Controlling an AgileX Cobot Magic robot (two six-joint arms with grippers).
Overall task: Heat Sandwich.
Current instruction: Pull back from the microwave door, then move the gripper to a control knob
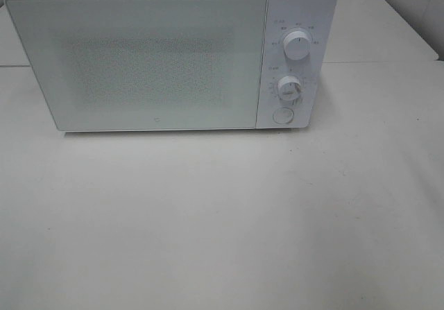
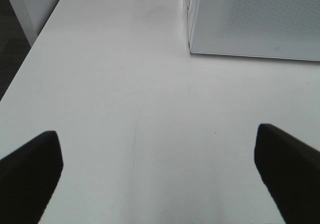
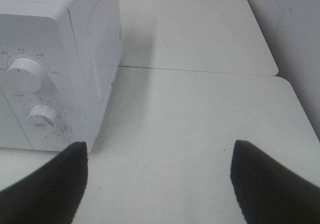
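Microwave (image 1: 159, 53) door (image 1: 139, 60) dotted/frosted, inside can't be seen. Print round upper dial (image 1: 297, 46) and lower dial (image 1: 289, 87) too small to read, blurred in R wrist view too. Back of its top cut by frame edge in high view; L wrist view gets only a door corner, rest cut off. L gripper (image 2: 157, 134), R gripper (image 3: 160, 145): only dark finger ends in frame, rest cut off

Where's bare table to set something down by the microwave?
Bare: all the table in front of the closed microwave, and the strip right of its knobs. The left gripper and right gripper, both open, hang over it. Nowhere crowded.
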